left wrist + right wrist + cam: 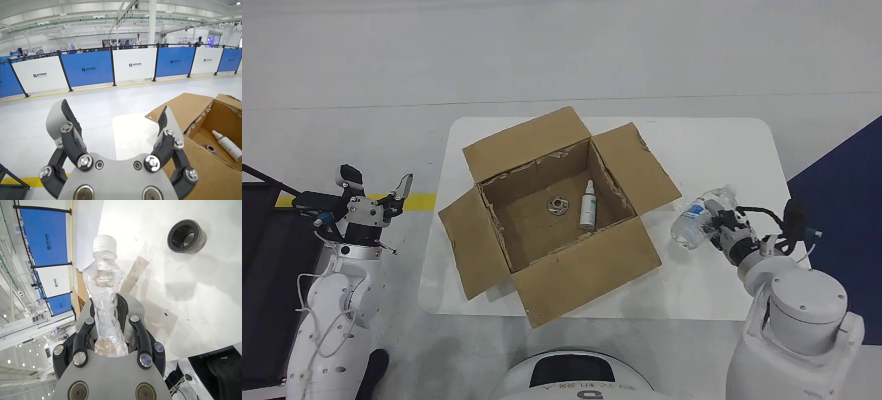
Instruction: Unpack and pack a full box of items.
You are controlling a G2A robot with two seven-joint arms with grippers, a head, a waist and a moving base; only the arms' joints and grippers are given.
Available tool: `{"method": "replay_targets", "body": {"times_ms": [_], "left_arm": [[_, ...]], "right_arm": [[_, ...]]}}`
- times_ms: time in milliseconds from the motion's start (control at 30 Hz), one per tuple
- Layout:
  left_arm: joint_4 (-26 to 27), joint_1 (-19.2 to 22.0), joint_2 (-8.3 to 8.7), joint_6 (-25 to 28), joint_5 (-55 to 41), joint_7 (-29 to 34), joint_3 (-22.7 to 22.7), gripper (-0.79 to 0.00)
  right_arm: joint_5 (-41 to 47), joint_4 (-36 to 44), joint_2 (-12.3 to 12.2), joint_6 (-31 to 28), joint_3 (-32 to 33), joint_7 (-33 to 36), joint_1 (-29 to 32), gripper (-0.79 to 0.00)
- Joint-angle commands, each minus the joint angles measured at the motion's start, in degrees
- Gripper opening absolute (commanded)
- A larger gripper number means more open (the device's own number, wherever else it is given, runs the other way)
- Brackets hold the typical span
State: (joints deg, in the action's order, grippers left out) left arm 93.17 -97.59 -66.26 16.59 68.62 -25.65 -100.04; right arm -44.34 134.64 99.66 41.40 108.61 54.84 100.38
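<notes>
1. Far left, the left gripper [115, 106] hangs off the table's edge, out over the floor. Its jaws are spread wide with nothing between the ribbed pads [70, 115].
2. Moving across, the cardboard box [527, 140] sits mid-table with all four flaps folded outward and its top open.
3. Down on the box floor there's a small metal flange [559, 206]. Just beside it on the right lies a white spray bottle [588, 205], on its side.
4. The white table [722, 150] runs on past the box's right flap.
5. Here's the action: the right gripper [108, 306] is clamped tight around the middle of a crumpled clear water bottle [105, 275]. The bottle has a white cap, which points away from the wrist. In the top view it is near the box's right flap. I can't tell whether it touches the tabletop.
6. Further along the table, apart from the bottle, a metal bearing ring [186, 237] with a dark bore lies on the white surface.
</notes>
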Motion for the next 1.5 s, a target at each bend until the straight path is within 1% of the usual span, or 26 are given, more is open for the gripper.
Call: {"method": "replay_targets", "body": {"times_ms": [0, 133, 200, 233, 333, 433, 533, 667, 800, 967, 1067, 1133, 1200, 1267, 1467], "left_arm": [[0.0, 0.0, 0.00, 0.0, 0.0, 0.0, 0.0, 0.000], [0.0, 0.0, 0.00, 0.0, 0.0, 0.0, 0.0, 0.000], [0.0, 0.0, 0.00, 0.0, 0.0, 0.0, 0.0, 0.000], [0.0, 0.0, 0.00, 0.0, 0.0, 0.0, 0.0, 0.000], [0.0, 0.0, 0.00, 0.0, 0.0, 0.0, 0.0, 0.000], [0.0, 0.0, 0.00, 0.0, 0.0, 0.0, 0.0, 0.000], [0.0, 0.0, 0.00, 0.0, 0.0, 0.0, 0.0, 0.000], [0.0, 0.0, 0.00, 0.0, 0.0, 0.0, 0.0, 0.000], [0.0, 0.0, 0.00, 0.0, 0.0, 0.0, 0.0, 0.000], [0.0, 0.0, 0.00, 0.0, 0.0, 0.0, 0.0, 0.000], [0.0, 0.0, 0.00, 0.0, 0.0, 0.0, 0.0, 0.000], [0.0, 0.0, 0.00, 0.0, 0.0, 0.0, 0.0, 0.000], [0.0, 0.0, 0.00, 0.0, 0.0, 0.0, 0.0, 0.000], [0.0, 0.0, 0.00, 0.0, 0.0, 0.0, 0.0, 0.000], [0.0, 0.0, 0.00, 0.0, 0.0, 0.0, 0.0, 0.000]], "right_arm": [[0.0, 0.0, 0.0, 0.0, 0.0, 0.0, 0.0, -0.785], [0.5, 0.0, 0.0, -0.2, 0.0, -0.3, -0.1, -0.785], [6.4, -0.8, 0.1, -2.9, 0.9, -1.7, -0.3, -0.785], [7.5, -0.9, 0.0, -4.6, 0.8, -2.5, -0.1, -0.785], [6.7, 0.0, -0.6, -14.1, -4.4, -1.8, -0.8, -0.785], [5.0, 0.0, -1.2, -22.0, -10.6, 0.2, -2.3, -0.785], [4.7, -2.8, -1.6, -25.2, -15.7, 1.6, -4.3, -0.785], [5.0, -9.4, -2.0, -25.9, -21.0, 2.5, -8.7, -0.785], [3.1, -13.7, -2.3, -25.8, -25.6, 2.9, -12.5, -0.785], [-4.3, -17.3, -2.8, -26.1, -32.6, 2.5, -15.0, -0.785], [-12.7, -20.0, -3.1, -24.3, -37.2, 2.1, -16.4, -0.785], [-16.5, -21.9, -3.2, -23.4, -40.5, 2.3, -17.7, -0.785], [-21.8, -24.2, -3.3, -23.3, -43.5, 2.5, -19.1, -0.785], [-23.9, -26.2, -3.3, -22.4, -45.4, 3.0, -20.2, -0.785], [-27.3, -31.9, -3.2, -20.1, -47.7, 6.3, -24.5, -0.785]]}}
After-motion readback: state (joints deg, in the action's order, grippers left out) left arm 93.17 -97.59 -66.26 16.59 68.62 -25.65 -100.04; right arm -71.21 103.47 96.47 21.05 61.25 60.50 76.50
